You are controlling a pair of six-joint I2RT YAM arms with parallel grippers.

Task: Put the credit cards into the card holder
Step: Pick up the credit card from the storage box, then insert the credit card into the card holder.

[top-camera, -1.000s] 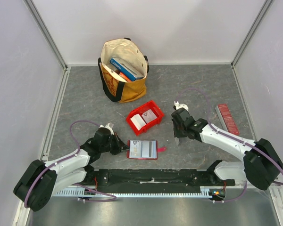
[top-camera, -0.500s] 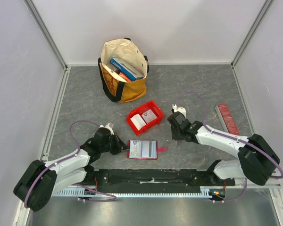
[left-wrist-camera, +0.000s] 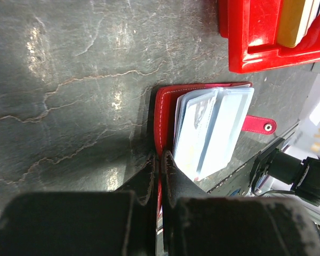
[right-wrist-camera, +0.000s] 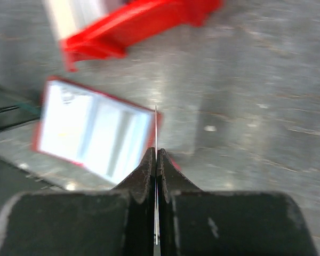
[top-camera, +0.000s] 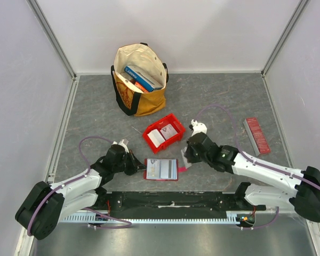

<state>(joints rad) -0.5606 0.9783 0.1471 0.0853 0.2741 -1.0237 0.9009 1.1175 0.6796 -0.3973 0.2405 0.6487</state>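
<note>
The dark red card holder lies open on the table, pale cards in its slots and its snap tab sticking out on the right. My left gripper is shut on the holder's left edge; the jaws pinch red leather. My right gripper is shut on one thin credit card, seen edge-on and upright, just above the holder's right edge. More cards lie in the red bin.
The red plastic bin stands just behind the holder, also in the left wrist view. A tote bag with blue books stands at the back. A ridged red strip lies far right. A black bar runs along the near edge.
My right arm has moved left and nearer with the card, from right of the bin to the holder's right edge. The left arm and holder have not moved.
</note>
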